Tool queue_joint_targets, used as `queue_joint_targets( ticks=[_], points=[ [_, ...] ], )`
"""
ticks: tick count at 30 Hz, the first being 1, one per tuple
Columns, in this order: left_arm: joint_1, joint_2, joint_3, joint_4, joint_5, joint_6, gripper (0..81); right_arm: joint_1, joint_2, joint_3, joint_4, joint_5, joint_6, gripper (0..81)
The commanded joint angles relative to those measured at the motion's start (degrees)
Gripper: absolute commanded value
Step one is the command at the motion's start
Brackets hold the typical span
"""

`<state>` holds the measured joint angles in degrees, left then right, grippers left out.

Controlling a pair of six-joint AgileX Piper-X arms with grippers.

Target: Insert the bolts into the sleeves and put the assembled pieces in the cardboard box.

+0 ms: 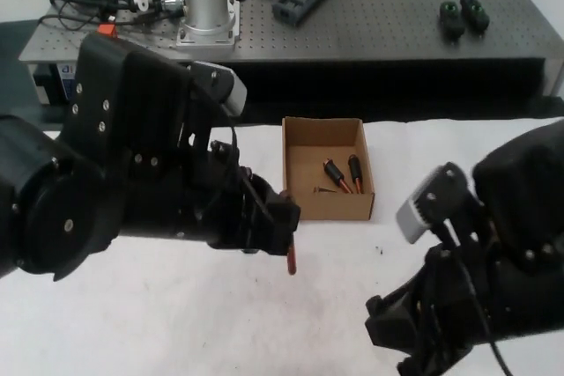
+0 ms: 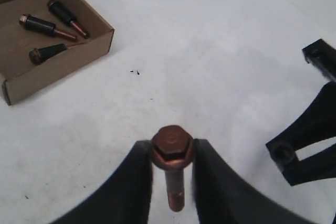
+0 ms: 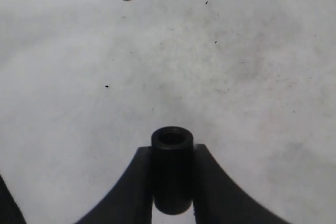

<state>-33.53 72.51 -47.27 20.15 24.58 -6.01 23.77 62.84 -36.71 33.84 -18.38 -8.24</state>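
bench (image 1: pixel 159 323): covered in white cloth with a few dark specks; it carries the cardboard box and lies under both arms.
perforated plate (image 1: pixel 397 6): grey, behind the bench, with a metal post, cables and a few small black parts on it.
left arm (image 1: pixel 132 173): black, over the left half of the bench, its tip near the box's near left corner. Its jaws are drawn in narrow on the bolt, one finger on each side just below the head.
right arm (image 1: pixel 502 253): black, over the near right part of the bench, apart from the box. Its jaws are closed on the sleeve, one finger against each side of it.
cardboard box (image 1: pixel 328 207): brown and open-topped, standing on the white cloth toward the far middle, between the two arms.
assembled pieces (image 2: pixel 46 26): three lie on the box floor, each a black sleeve with a copper-coloured bolt through it. Two are side by side; the third lies nearer the box's near wall.
bolt (image 2: pixel 170 166): copper-coloured with a hexagonal head, held in the left arm's jaws over bare cloth. In the high view its shank hangs downward below the fingers, on the near side of the box.
sleeve (image 3: pixel 172 171): a short black tube with its open bore facing the right wrist camera, held in the right arm's jaws over bare cloth. The bolt's tip shows farther off, apart from it.
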Motion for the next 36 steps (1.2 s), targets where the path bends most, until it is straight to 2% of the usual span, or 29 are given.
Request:
queue_joint_targets(
  ticks=[1, 6, 9, 13, 19, 21, 23, 26, 27, 28, 36],
  points=[
    [0.19, -0.57, 0.0, 0.77, -0.98, -0.13, 0.6, -0.29, -6.77, 0.99, 0.49, 0.97, 1.39, 2.1],
    [0.19, 3.08, 0.0, 19.49, -8.04, 9.23, 0.6, -0.29, -7.9, 1.29, 3.37, 2.38, 2.96, 2.1],
    [0.19, 7.33, -0.11, 28.19, -9.44, 15.41, 0.6, -0.29, -7.9, 1.83, 4.48, 2.38, 3.55, 2.1],
    [0.07, 14.19, -0.11, 32.36, -12.57, 18.99, 0.6, -0.29, -7.9, 1.81, 6.39, 2.38, 4.64, 2.1],
    [0.07, 21.31, -0.11, 32.89, -18.24, 17.56, 1.0, -0.29, -7.9, 1.81, 7.42, 2.38, 4.76, 2.1],
    [0.07, 23.51, -0.11, 32.76, -18.07, 15.27, 6.6, -0.29, -7.9, 1.81, 7.43, 2.38, 4.76, 2.1],
    [0.07, 25.24, -0.11, 32.76, -17.9, 13.52, 16.7, -0.29, -7.9, 1.81, 7.43, 2.38, 4.76, 2.1],
    [0.07, 26.72, -0.11, 32.76, -17.9, 12.62, 36.5, -0.29, -7.9, 1.81, 7.43, 2.38, 4.76, 2.1],
    [0.07, 26.82, -0.11, 32.76, -17.9, 12.63, 41.4, -0.29, -7.9, 1.81, 7.43, 2.38, 4.76, 2.1],
    [0.07, 26.79, -0.11, 33.13, -17.9, 12.44, 43.1, -0.29, -7.9, 1.81, 7.43, 2.38, 4.76, 2.1],
    [0.07, 26.79, -0.11, 36.75, -17.51, 12.46, 26.3, -0.29, -7.9, 1.81, 7.43, 2.38, 4.76, 2.1]
  ],
)
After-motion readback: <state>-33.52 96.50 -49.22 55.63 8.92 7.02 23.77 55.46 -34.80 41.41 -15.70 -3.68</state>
